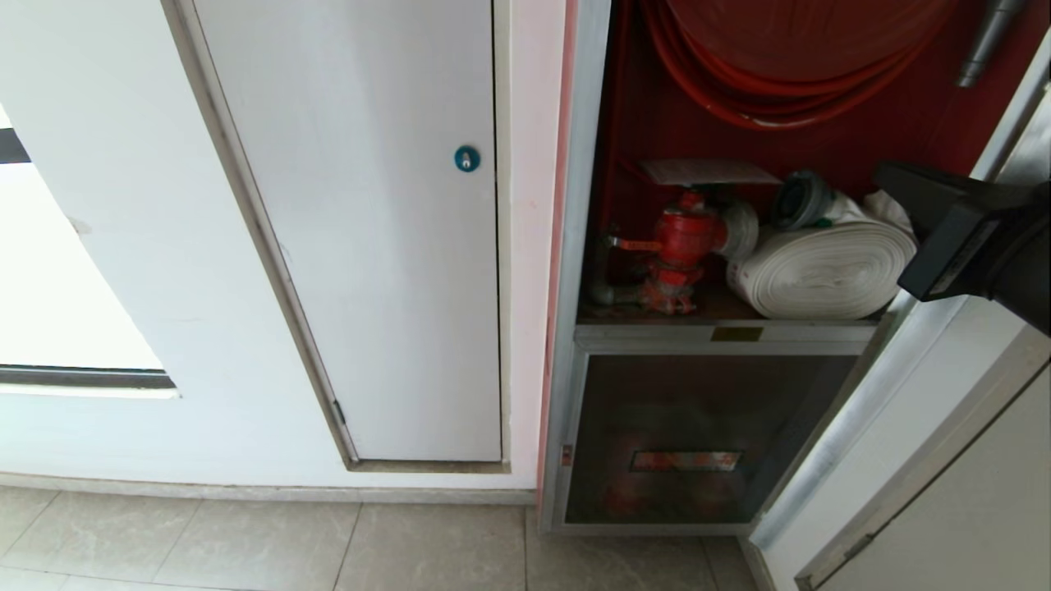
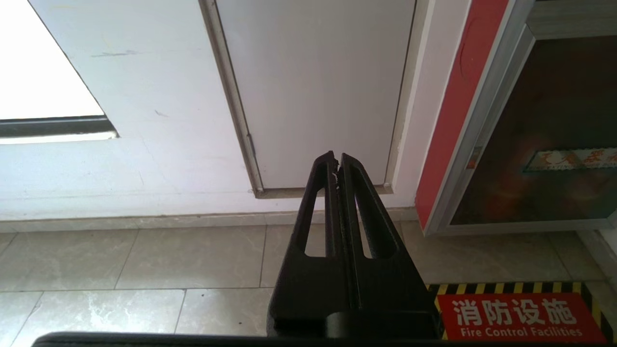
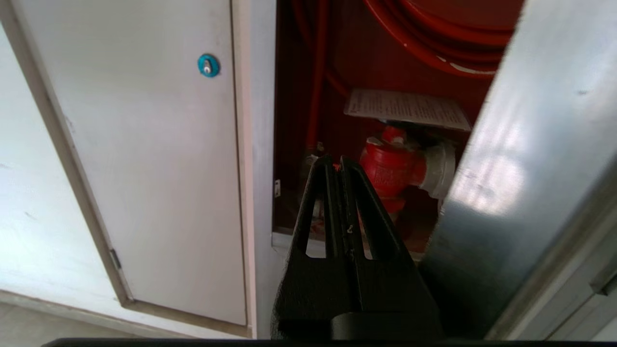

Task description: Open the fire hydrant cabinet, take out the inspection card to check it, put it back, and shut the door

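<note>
- Head view: your fire hydrant cabinet (image 1: 591, 164) stands open, the door (image 1: 903, 361) swung out toward 4 o'clock. The inspection card (image 1: 708, 171) lies flat on the red valve (image 1: 686, 238), left of the rolled hose (image 1: 825, 271). The right arm is cut off at 3 o'clock.
- Left wrist view: your left gripper (image 2: 337, 161) is clenched, empty, parked low, aimed at the white panel door (image 2: 318, 86).
- Right wrist view: your right gripper (image 3: 336, 164) is clenched, holding nothing, short of the card at 12 o'clock; the door frame hides the hose.

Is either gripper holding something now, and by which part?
Nothing is held. Right gripper and left gripper are shut and empty; the inspection card lies on the red valve.
</note>
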`<state>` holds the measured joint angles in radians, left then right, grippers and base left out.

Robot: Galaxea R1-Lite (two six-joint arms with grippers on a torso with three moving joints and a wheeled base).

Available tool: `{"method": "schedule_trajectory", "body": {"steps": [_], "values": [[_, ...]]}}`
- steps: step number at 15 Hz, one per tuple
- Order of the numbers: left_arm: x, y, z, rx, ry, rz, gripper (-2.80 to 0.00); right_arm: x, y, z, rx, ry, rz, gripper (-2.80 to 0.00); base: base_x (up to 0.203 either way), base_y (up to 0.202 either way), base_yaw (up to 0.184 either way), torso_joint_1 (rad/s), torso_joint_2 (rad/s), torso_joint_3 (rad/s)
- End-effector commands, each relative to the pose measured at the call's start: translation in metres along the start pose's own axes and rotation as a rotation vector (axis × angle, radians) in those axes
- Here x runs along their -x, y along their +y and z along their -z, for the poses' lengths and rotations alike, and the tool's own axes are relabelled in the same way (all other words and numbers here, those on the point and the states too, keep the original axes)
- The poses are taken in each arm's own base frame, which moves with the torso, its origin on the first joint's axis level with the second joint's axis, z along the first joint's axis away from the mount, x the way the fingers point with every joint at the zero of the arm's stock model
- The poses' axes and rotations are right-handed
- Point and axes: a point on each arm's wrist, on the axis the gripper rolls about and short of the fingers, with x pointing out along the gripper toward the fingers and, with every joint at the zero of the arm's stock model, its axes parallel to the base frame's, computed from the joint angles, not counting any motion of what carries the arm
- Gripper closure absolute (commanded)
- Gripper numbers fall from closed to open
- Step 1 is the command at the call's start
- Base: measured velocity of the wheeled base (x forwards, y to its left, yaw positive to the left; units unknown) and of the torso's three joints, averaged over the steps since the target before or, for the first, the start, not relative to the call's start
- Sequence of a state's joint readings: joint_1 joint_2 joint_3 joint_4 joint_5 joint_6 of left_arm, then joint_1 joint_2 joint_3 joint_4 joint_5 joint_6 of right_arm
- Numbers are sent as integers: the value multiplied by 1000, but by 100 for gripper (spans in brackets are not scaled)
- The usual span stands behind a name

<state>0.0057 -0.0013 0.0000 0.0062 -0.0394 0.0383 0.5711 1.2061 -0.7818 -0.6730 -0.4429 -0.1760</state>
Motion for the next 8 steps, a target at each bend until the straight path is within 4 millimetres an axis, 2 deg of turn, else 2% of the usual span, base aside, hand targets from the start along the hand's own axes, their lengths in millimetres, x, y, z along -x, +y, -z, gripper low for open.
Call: {"method": "schedule_trajectory", "body": {"steps": [1, 8], "values": [[0, 0, 0, 0, 1, 0, 0, 5, -3, -2, -7, -11, 7, 0, 0, 0, 0, 0, 0, 0], [0, 0, 0, 0, 1, 0, 0, 13, -13, -2, -8, -18, 66, 0, 0, 0, 0, 0, 0, 0]]}}
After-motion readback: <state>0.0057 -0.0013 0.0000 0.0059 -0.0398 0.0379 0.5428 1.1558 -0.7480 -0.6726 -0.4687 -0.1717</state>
